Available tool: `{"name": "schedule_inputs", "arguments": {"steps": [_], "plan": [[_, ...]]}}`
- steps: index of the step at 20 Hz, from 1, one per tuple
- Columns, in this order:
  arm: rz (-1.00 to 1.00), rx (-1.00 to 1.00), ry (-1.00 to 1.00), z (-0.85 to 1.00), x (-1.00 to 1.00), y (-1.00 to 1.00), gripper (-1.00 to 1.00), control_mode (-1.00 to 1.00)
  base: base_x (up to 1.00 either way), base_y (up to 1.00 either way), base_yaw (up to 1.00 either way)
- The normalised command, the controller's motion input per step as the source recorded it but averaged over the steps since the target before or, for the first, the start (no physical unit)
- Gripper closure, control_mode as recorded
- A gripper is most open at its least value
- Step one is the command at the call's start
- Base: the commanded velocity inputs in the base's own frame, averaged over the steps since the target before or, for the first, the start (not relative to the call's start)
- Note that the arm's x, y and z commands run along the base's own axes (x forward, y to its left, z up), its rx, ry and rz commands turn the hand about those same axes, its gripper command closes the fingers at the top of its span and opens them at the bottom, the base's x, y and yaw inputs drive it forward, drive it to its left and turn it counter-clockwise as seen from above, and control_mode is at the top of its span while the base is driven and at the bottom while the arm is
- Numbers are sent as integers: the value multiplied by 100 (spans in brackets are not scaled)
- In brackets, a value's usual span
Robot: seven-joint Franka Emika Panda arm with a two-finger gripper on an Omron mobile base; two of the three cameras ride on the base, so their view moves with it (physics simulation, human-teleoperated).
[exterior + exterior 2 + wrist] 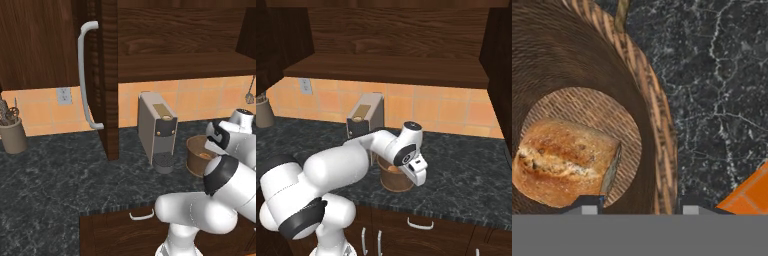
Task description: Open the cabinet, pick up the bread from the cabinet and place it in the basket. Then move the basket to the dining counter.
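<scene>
The brown woven basket (199,156) (394,181) stands on the black speckled counter, right of the coffee machine. The bread (562,165), a tan crusty loaf piece, lies on the basket's floor. My gripper (638,207) (417,173) points down over the basket's rim (658,110). One fingertip is inside the basket beside the bread, the other outside the wall. The jaws stand part-way apart around the wall, with a gap on the inner side. The cabinet (180,60) (386,70) stands open above, its door (107,75) swung out edge-on. The dining counter is out of view.
A grey coffee machine (157,130) (366,120) stands just left of the basket. A grey utensil cup (12,132) (262,114) sits far left. The black counter (60,185) (466,165) stretches both ways. The open door hangs over the counter's middle.
</scene>
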Motion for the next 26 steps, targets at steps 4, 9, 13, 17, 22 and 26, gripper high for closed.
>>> {"name": "schedule_inputs", "arguments": {"steps": [4,9,13,17,22,26], "plan": [[0,4,0,-13,0,8,100,-100,0,0,0],[-1,0,0,0,-2,19,100,-100,0,0,0],[-12,-5,-3,52,-25,32,100,-100,0,0,0],[-19,0,-3,91,-33,14,100,-100,0,0,0],[-13,0,-3,78,-59,24,100,-100,0,0,0],[-6,0,-4,81,-76,23,100,-100,0,0,0]]}}
